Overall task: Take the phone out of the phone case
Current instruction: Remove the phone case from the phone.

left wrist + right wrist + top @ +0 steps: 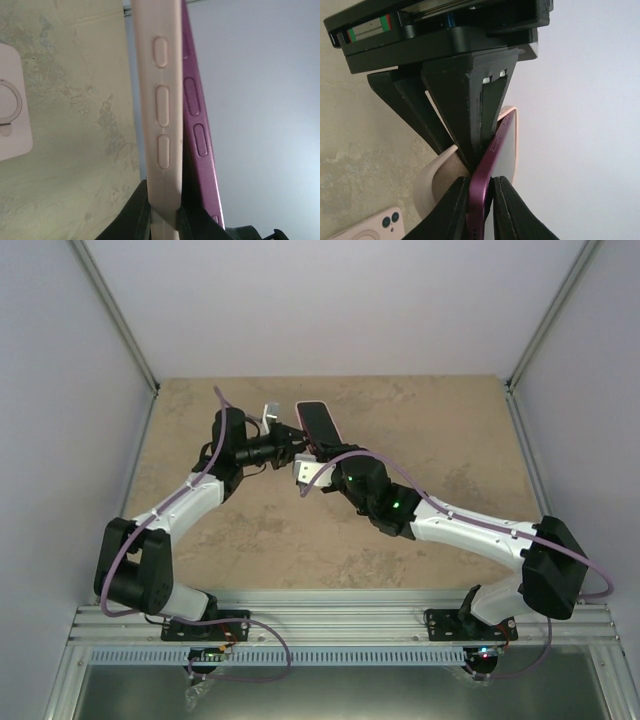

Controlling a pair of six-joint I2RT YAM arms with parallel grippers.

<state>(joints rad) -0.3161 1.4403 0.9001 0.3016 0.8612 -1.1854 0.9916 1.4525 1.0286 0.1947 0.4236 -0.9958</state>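
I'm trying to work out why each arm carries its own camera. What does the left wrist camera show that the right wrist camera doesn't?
Only the left wrist view: the side of the pale case with its three button bumps, clamped in the left gripper. Only the right wrist view: the right gripper pinching the edge of the purple phone, with the left gripper above it. Both: the phone angled away from the case, over the stone-patterned table.

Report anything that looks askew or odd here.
The pale case is bowed away from the purple phone, its corner curled back in the right wrist view. The left gripper pinches the case's edge, the right gripper the phone's. That fits peeling; no damage shows.
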